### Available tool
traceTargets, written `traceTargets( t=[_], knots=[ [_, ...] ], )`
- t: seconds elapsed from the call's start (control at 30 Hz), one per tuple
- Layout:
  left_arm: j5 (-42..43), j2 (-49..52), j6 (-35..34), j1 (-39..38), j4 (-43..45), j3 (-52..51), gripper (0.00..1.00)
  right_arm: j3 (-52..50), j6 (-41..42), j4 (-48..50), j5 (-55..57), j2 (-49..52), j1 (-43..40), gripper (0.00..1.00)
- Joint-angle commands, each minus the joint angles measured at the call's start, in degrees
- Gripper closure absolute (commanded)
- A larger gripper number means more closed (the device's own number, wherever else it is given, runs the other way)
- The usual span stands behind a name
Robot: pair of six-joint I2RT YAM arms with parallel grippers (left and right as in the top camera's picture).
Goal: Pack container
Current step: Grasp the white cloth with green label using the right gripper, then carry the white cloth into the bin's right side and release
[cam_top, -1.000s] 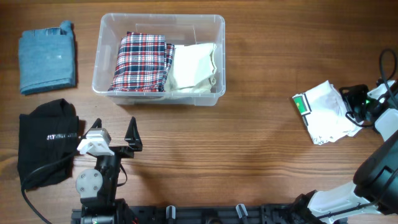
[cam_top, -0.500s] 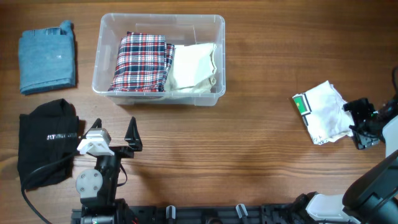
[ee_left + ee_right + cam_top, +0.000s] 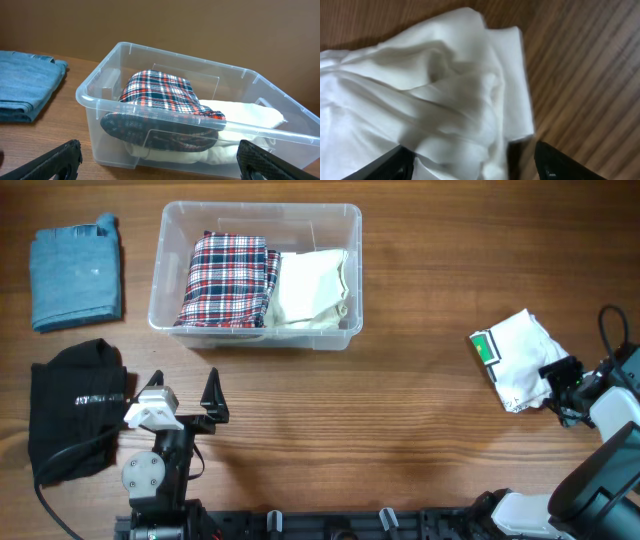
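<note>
The clear plastic container (image 3: 160, 270) stands at the back of the table, holding a folded plaid garment (image 3: 228, 278) and a cream garment (image 3: 312, 285); it also shows in the left wrist view (image 3: 95, 100). My left gripper (image 3: 183, 405) is open and empty in front of the container, its fingertips (image 3: 160, 162) low at both edges of its view. My right gripper (image 3: 562, 387) is open at the right edge of a crumpled white garment (image 3: 520, 358) with a green patch, its fingers (image 3: 472, 162) either side of the cloth (image 3: 445, 100).
A folded blue denim garment (image 3: 75, 278) lies at the back left, also in the left wrist view (image 3: 22, 85). A black garment (image 3: 75, 420) lies at the front left beside the left arm.
My right gripper swung from the white garment's upper right down along its right side, then left onto its lower right edge. The left arm and container are unchanged.
</note>
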Motion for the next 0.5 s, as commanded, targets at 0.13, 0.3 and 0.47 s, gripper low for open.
traceTargets(
  t=[0.13,0.3,0.47],
  knots=[
    [-0.3,-0.4,0.9,-0.3,-0.1,-0.3,0.00,-6.1,-2.8,8.3,-9.5,0.2,1.2,0.53],
    [-0.3,-0.4,0.9,-0.3,-0.1,-0.3,0.00,-6.1,-3.0,12.9,-16.0,0.2,1.8,0.91],
    [-0.3,-0.4,0.9,-0.3,-0.1,-0.3,0.00,-4.1,-3.0,16.8,-27.3,0.2,2.0,0.96]
  ],
)
